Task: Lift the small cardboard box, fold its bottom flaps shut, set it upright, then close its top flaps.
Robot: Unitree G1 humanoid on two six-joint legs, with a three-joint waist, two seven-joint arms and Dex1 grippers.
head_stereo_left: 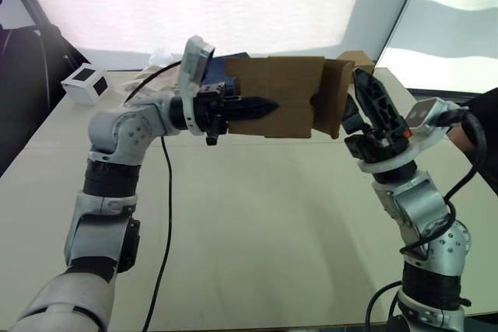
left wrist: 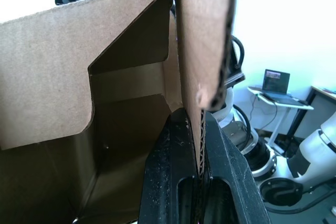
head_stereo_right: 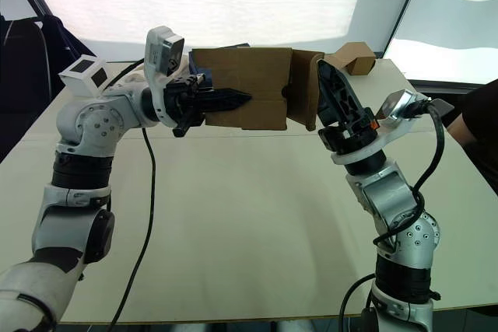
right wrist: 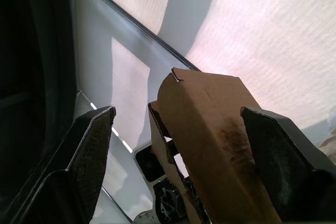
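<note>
Left jaws [head_stereo_left: 261,106] pinched on wall of small cardboard box [head_stereo_left: 280,95], held in air above tabletop [head_stereo_left: 257,223]. Right jaws [right wrist: 184,145] spread wide, straddling end flap at box's 3 o'clock. Step: folding bottom flaps. Next, I reckon: right jaws press flap flat against box.

Robotics lab, laptop [left wrist: 276,82] on desk, another robot [left wrist: 320,145]

head stereo pair overlooking table [head_stereo_left: 257,223], wrist cameras close on box [head_stereo_right: 249,87]
</note>
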